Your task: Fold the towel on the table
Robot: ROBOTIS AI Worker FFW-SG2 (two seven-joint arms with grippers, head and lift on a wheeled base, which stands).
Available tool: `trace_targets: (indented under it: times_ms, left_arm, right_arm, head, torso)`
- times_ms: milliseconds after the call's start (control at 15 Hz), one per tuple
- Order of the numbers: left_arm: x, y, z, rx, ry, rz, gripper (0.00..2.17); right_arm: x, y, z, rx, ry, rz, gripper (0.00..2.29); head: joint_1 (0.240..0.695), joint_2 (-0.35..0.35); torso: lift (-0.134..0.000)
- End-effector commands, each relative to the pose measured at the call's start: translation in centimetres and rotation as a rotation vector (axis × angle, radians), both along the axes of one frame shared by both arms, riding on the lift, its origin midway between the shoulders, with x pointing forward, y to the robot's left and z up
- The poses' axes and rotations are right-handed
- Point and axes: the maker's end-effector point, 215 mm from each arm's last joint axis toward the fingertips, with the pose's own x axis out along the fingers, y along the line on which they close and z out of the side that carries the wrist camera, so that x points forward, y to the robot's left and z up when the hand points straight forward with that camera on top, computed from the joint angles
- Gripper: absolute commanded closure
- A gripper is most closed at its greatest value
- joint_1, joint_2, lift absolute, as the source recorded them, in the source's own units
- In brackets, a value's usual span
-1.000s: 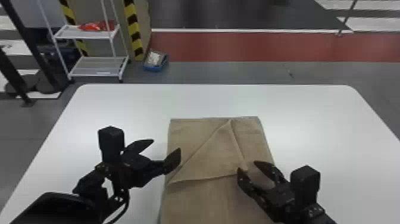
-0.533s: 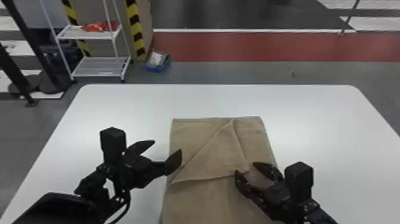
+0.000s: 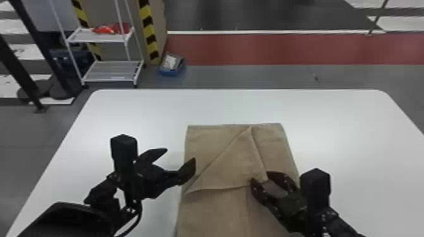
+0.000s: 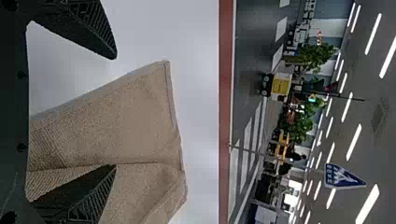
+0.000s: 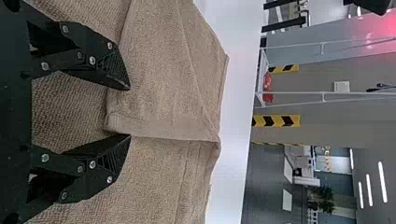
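The beige towel (image 3: pixel 217 211) lies on the white table with a loose triangular flap on top, its corner pointing toward my right gripper (image 3: pixel 259 177). That gripper is open, its fingers on either side of the flap's corner. In the right wrist view, the right gripper (image 5: pixel 130 112) spans the hemmed corner of the towel (image 5: pixel 163 84) without pinching it. My left gripper (image 3: pixel 181 154) stands wide open at the towel's left edge. In the left wrist view, the left gripper (image 4: pixel 116 112) has one finger over bare table and the other by a fold of the towel (image 4: pixel 107 130).
The white table (image 3: pixel 142 110) extends around the towel on the far side and both flanks. Beyond it on the floor stand a white shelf rack (image 3: pixel 110 71) and a blue bin (image 3: pixel 172 65).
My right gripper has shifted slightly left and its fingers are a little closer together around the flap's corner. The left arm and the towel look nearly unchanged.
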Motion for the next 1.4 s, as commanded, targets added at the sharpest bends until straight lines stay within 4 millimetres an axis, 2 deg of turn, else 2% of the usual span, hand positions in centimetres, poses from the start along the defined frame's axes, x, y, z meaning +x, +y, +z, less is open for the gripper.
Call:
trace_targets:
  times_ms: [0, 67, 200, 467, 600, 733, 800, 867, 933, 1000, 1067, 1200, 1333]
  left_arm:
    - [0.1, 0.0, -0.1, 0.001, 0.001, 0.001, 0.04]
    - [0.1, 0.1, -0.1, 0.001, 0.001, 0.001, 0.04]
    - [0.3, 0.3, 0.0, 0.002, -0.001, 0.005, 0.04]
    - [0.3, 0.5, -0.1, 0.003, 0.001, 0.007, 0.04]
    - [0.5, 0.7, -0.1, 0.007, -0.001, 0.011, 0.04]
    - [0.8, 0.8, 0.1, 0.009, -0.006, 0.014, 0.04]
    - [1.0, 0.8, 0.1, 0.010, -0.006, 0.015, 0.04]
    - [1.1, 0.9, 0.0, 0.011, -0.006, 0.018, 0.04]
    - [1.4, 1.0, 0.4, 0.011, -0.024, 0.021, 0.04]
    - [1.5, 1.0, 0.6, 0.010, -0.035, 0.022, 0.04]
    - [1.5, 1.0, 0.5, 0.010, -0.034, 0.024, 0.04]
    - [1.5, 1.0, 0.5, 0.012, -0.033, 0.022, 0.04]
    - [1.8, 0.9, 0.2, 0.016, -0.028, 0.015, 0.04]
  right_arm:
    - [0.3, 0.2, 0.2, -0.004, -0.005, 0.003, 0.62]
    - [0.3, 0.4, 0.2, -0.006, -0.002, 0.006, 0.62]
    - [0.7, 0.5, 0.2, -0.011, 0.006, 0.008, 0.91]
    - [0.7, 0.9, 0.4, -0.007, 0.002, 0.014, 0.94]
    - [0.8, 0.9, 1.4, -0.003, -0.014, 0.013, 0.94]
    - [1.2, 0.1, 3.3, 0.007, -0.044, -0.004, 1.12]
    - [1.6, -0.9, 4.0, 0.010, -0.052, -0.022, 1.25]
    - [1.8, -2.3, 3.9, 0.010, -0.043, -0.048, 1.33]
    - [2.1, -3.9, 3.9, 0.016, -0.033, -0.079, 1.37]
    - [2.7, -5.7, 4.2, 0.016, -0.030, -0.109, 1.50]
    - [3.1, -7.5, 4.5, 0.023, -0.031, -0.141, 1.50]
    - [4.0, -12.9, 5.1, 0.034, -0.021, -0.239, 1.50]
    - [4.1, -19.4, 5.5, 0.052, -0.001, -0.357, 1.50]
  head:
    - [0.695, 0.035]
    - [0.695, 0.037]
    - [0.695, 0.039]
    - [0.695, 0.047]
    - [0.695, 0.051]
    - [0.695, 0.054]
    - [0.695, 0.053]
    - [0.695, 0.051]
    - [0.695, 0.040]
    - [0.695, 0.030]
    - [0.695, 0.017]
    - [0.695, -0.031]
    - [0.695, -0.076]
  torso:
    - [-0.123]
    - [-0.123]
    - [-0.123]
    - [-0.123]
    - [-0.123]
    - [-0.123]
    - [-0.123]
    - [-0.123]
    - [-0.123]
    - [-0.123]
    - [-0.123]
    - [-0.123]
    - [-0.123]
